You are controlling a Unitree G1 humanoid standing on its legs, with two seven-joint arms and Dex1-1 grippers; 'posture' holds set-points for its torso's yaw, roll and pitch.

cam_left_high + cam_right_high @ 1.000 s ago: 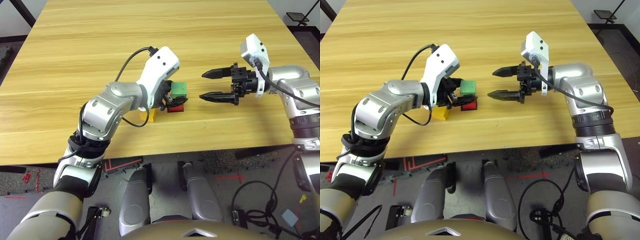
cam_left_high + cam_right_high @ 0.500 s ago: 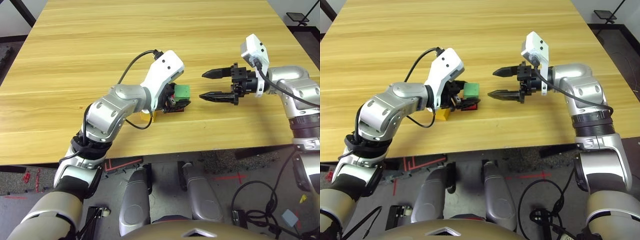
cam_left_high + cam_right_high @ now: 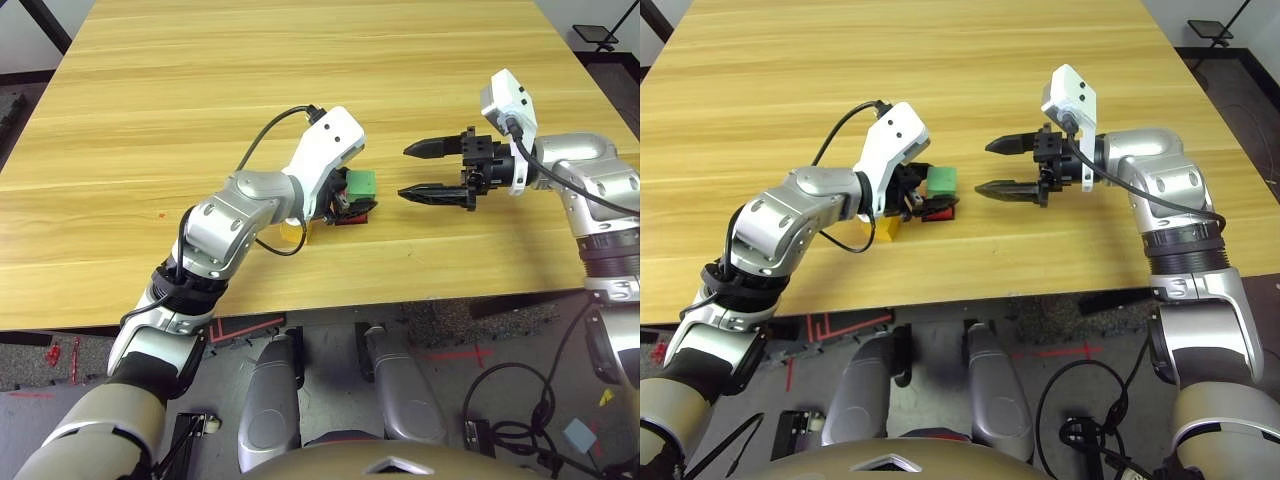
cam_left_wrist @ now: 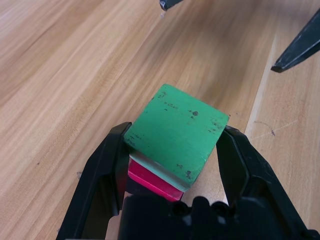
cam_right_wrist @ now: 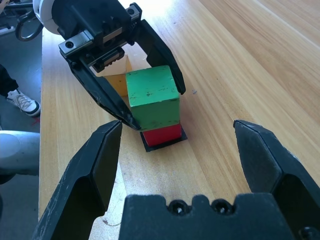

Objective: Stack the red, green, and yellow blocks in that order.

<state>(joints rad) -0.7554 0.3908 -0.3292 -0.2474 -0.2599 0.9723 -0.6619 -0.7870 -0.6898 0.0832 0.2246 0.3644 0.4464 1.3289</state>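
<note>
Green block (image 5: 152,98): centre frame, resting on red block (image 5: 161,135), left gripper (image 4: 175,150) fingers closed on its sides | yellow block (image 5: 116,84): just to the left | right gripper (image 3: 422,169): wide open, empty | handling: likely light, rigid, matte; grip opposite flat faces.

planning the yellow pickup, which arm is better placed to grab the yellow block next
Probably left. The left tool sits at the green block on the red block, with the yellow block right beside it. The right tool hovers open, beyond the stack.
</note>
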